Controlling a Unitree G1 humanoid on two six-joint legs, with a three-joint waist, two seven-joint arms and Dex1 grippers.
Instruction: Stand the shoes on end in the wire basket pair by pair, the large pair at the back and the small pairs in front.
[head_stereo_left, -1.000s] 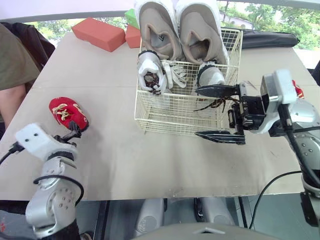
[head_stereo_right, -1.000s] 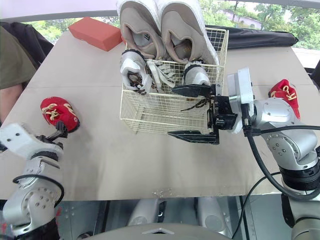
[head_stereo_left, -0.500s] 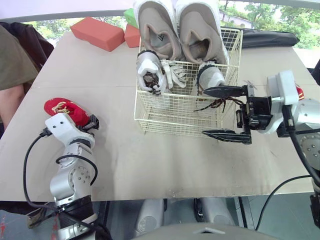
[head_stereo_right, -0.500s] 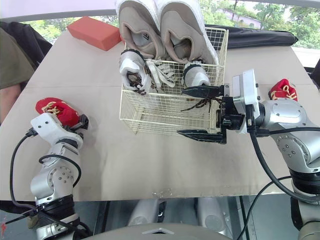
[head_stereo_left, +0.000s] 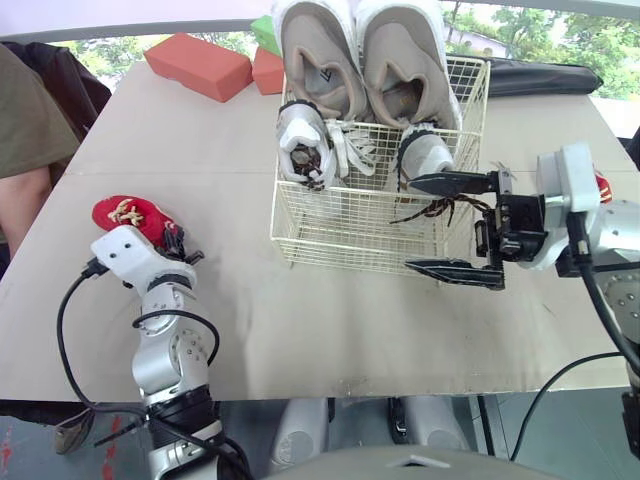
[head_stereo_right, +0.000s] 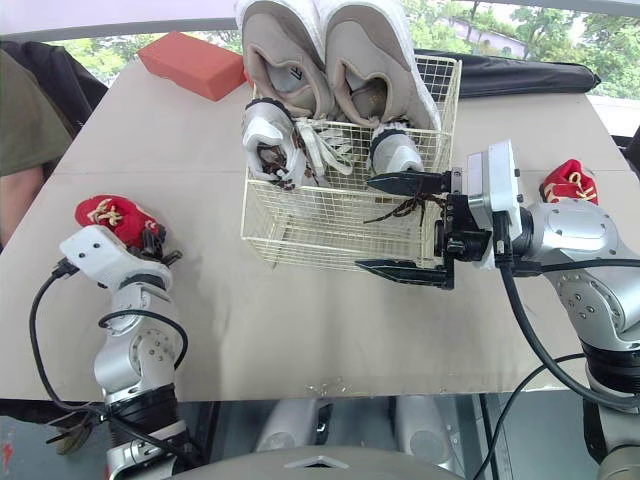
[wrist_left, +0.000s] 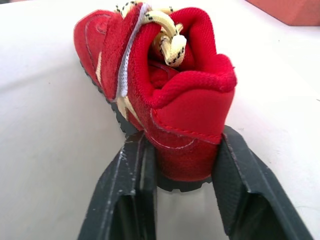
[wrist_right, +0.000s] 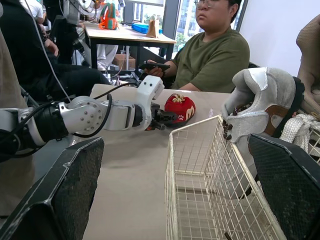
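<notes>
A small red shoe (head_stereo_left: 125, 213) with yellow laces lies on the table at the left. My left gripper (wrist_left: 182, 137) is shut on its heel, one finger (wrist_left: 137, 165) pressed against each side. The wire basket (head_stereo_left: 300, 250) stands in the middle. Two large beige shoes (head_stereo_left: 320, 60) stand on end at its back, with two small grey-white shoes (head_stereo_left: 303, 145) in front of them. My right gripper (head_stereo_left: 410, 224) hangs open at the basket's front right corner, holding nothing. A second red shoe (head_stereo_right: 570, 180) lies at the far right, behind my right wrist.
Two red blocks (head_stereo_left: 197, 66) and a green block (head_stereo_left: 263, 30) lie at the back left. A person in an olive shirt (head_stereo_left: 30, 130) sits at the table's left edge. A black bag (head_stereo_left: 540, 75) lies at the back right.
My left arm has swung in to the red shoe and its fingers have closed on the heel. My right gripper has drifted slightly right and stays open.
</notes>
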